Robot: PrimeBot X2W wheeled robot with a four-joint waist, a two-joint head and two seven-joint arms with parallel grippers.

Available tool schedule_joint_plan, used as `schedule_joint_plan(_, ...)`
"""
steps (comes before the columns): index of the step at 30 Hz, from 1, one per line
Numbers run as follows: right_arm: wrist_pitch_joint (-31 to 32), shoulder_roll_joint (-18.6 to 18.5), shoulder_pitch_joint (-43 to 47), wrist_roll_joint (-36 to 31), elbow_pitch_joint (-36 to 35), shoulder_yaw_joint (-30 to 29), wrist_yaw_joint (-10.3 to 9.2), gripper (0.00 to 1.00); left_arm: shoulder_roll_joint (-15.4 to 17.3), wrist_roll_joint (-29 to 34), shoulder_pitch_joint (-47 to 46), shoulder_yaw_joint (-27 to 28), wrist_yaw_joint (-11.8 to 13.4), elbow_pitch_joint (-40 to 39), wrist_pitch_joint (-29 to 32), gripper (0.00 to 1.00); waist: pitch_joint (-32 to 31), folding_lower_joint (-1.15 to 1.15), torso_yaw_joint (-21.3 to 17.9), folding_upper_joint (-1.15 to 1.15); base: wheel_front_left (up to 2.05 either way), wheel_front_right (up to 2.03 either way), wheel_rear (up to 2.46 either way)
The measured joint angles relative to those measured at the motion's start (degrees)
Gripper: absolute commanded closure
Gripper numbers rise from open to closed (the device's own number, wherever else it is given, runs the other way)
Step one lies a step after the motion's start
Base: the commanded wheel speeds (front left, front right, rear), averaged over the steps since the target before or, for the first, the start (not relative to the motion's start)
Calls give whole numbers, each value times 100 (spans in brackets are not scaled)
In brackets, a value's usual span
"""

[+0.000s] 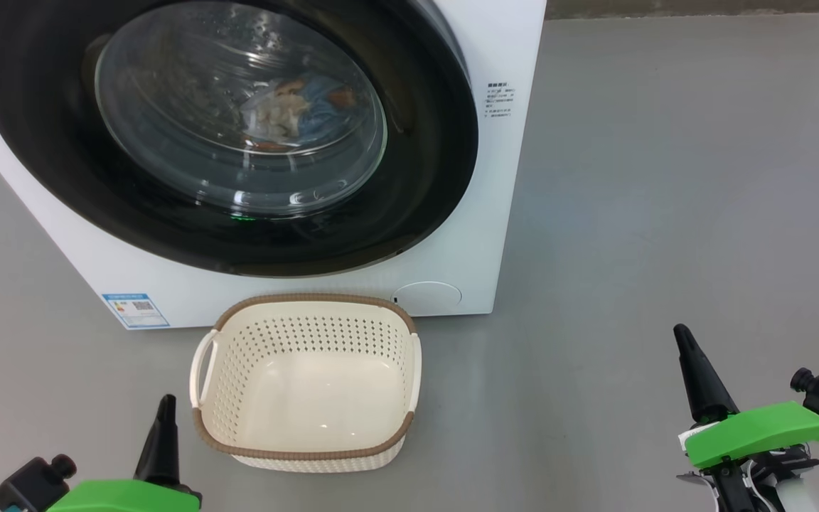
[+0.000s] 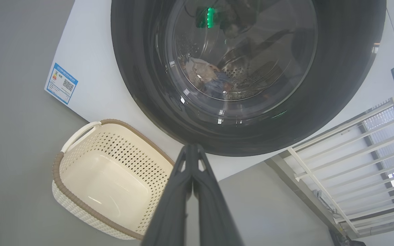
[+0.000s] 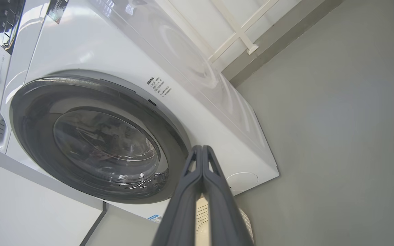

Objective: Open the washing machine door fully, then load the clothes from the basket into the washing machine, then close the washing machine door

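Tools: we see the left tool at the lower left of the head view and the right tool at the lower right. Both are over the floor, with their dark fingers pointing up the view.
Left tool state: its two fingers are pressed together with nothing between them. Our left wrist view shows them meeting at the tip.
Right tool state: its fingers are likewise together, gripping nothing. It stands well apart from the basket, off to the right.
Basket: the basket sits on the floor just in front of the washer, between the two tools and nearer the left one. We see its bare cream bottom, its brown rim and a white handle on its left side.
Washer: the washer stands right behind the basket. It is white, with a blue label at its lower left corner, a round flap at its lower right and small print higher on the right.
Door: the door lies flush against the washer's front, shut, its wide black rim around the clear glass bowl.
Clothes: the clothes lie inside the drum, behind the glass. We make out blue, orange and cream fabric.
Beyond: in our left wrist view a white railing stands past the washer's side.
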Motion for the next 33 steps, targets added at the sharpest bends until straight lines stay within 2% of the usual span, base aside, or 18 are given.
schedule_joint_plan(33,512,237,115,1719,-70,-376,-1,100,0,-1715,-43,209,3,68,517,100,-127,-1,-25,0,0,0,0)
